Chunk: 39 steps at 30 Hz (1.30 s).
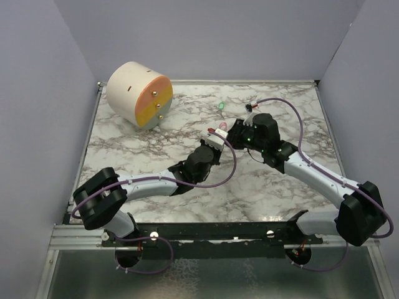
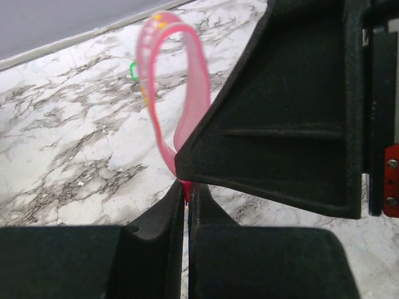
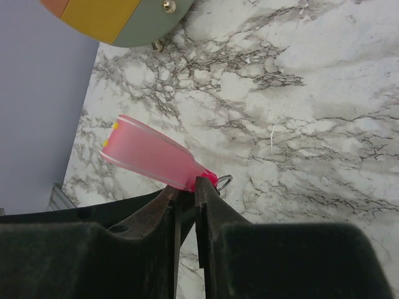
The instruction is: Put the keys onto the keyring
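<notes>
A pink-red strip key [image 1: 218,129], bent into a loop, hangs between both grippers above the middle of the marble table [image 1: 156,149]. My left gripper [image 1: 215,138] is shut on its red end [image 2: 185,190], and the pink loop [image 2: 196,93] stands up past the fingertips. My right gripper [image 1: 232,129] is opening around the same red end [image 3: 209,176], where a small metal ring [image 3: 225,183] sticks out to the right. The pink strip [image 3: 153,156] points left in the right wrist view. The small green key [image 1: 221,106] lies on the table behind the grippers and also shows in the left wrist view [image 2: 133,70].
A big cream-and-orange cylinder [image 1: 138,93] lies at the back left; its coloured face shows in the right wrist view [image 3: 106,15]. The right gripper's black body [image 2: 280,106] fills the right of the left wrist view. Grey walls enclose the table on three sides.
</notes>
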Available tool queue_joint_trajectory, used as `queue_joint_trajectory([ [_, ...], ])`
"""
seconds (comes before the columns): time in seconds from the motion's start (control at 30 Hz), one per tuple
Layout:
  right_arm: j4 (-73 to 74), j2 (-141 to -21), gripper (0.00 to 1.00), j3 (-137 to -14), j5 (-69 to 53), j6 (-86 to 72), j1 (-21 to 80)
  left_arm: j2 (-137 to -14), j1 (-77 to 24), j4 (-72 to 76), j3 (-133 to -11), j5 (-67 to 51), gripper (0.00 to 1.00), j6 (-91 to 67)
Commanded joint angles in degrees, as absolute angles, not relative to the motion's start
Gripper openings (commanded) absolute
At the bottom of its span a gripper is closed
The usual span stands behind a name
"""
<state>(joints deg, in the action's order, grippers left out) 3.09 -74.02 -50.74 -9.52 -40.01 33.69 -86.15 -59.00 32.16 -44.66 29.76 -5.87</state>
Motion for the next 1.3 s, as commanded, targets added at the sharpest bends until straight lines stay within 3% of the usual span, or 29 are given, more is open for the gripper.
queue_joint_trajectory([
  [0.0,4.07,-71.53,0.19,-51.79,-9.55,-38.64,34.03,-82.54,-59.24,34.39,-44.80,33.14,0.00,-7.36],
  [0.1,4.64,-70.21,0.30,-51.35,-8.72,-38.16,34.08,-80.87,-59.17,34.30,-44.17,34.35,0.00,-7.72],
  [0.27,6.02,-67.13,0.40,-50.65,-7.16,-37.43,34.09,-78.20,-58.46,32.34,-43.73,35.10,0.00,-9.02],
  [0.43,7.66,-62.59,0.67,-49.27,-2.68,-35.99,34.10,-74.24,-56.35,28.75,-43.02,34.54,0.00,-12.77],
  [0.53,7.55,-60.09,0.71,-48.17,-0.91,-34.92,34.10,-72.08,-53.65,26.42,-42.51,32.05,0.00,-16.03],
  [0.97,0.86,-67.31,0.69,-46.14,6.56,-26.30,34.10,-65.20,-46.91,20.49,-41.09,24.20,0.00,-24.96],
  [1.13,-3.16,-73.65,0.59,-47.53,9.62,-24.17,33.97,-64.53,-44.70,17.94,-41.01,23.15,0.00,-28.13],
  [1.27,-2.87,-82.14,0.59,-52.99,10.47,-23.61,33.02,-64.03,-42.59,18.40,-40.22,23.90,0.00,-30.03],
])
